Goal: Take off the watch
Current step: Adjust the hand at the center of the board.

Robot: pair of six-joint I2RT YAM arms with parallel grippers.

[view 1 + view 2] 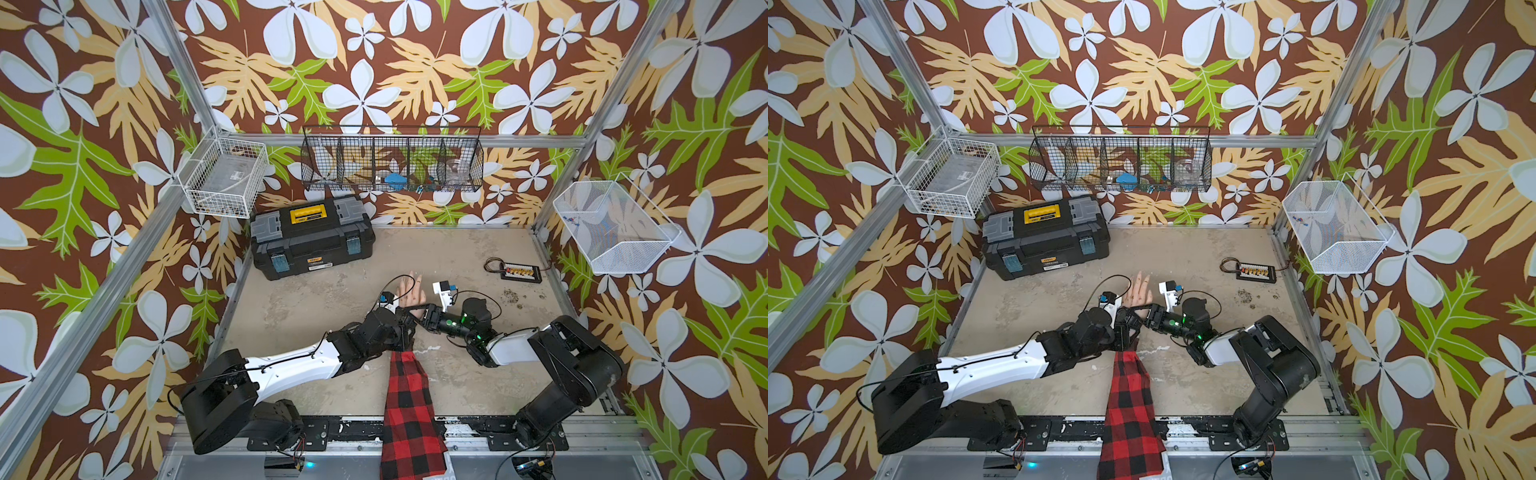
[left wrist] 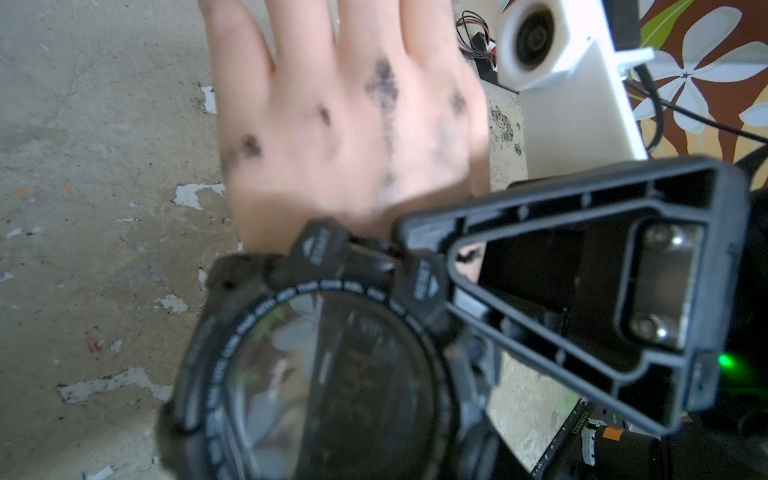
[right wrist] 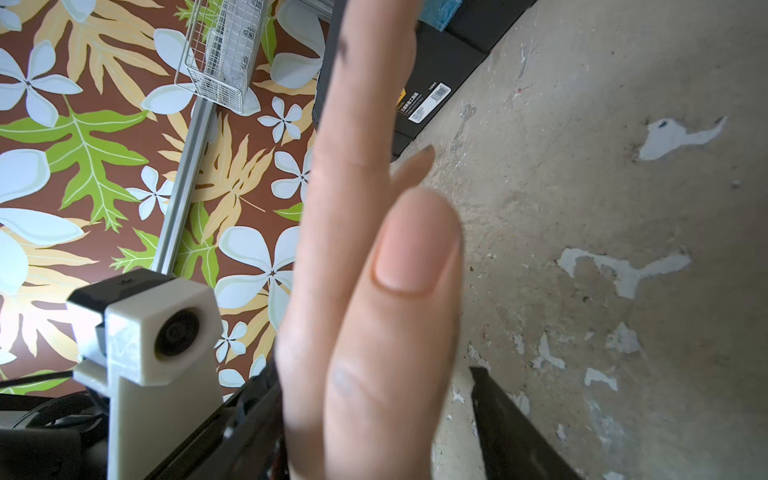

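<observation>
A person's hand is held above the table, palm down, and the forearm wears a red-and-black plaid sleeve. The watch is black with a round case and sits on the wrist. It fills the near part of the left wrist view and hides my left fingers. My left gripper is directly over the wrist. My right gripper comes in from the thumb side, its jaws apart around the edge of the hand. One of its fingers lies against the watch case.
A black toolbox stands at the back left. A small terminal board with wires lies at the back right. Wire baskets hang on the walls: white, black and white mesh. Dark stains mark the table to the right of the hand.
</observation>
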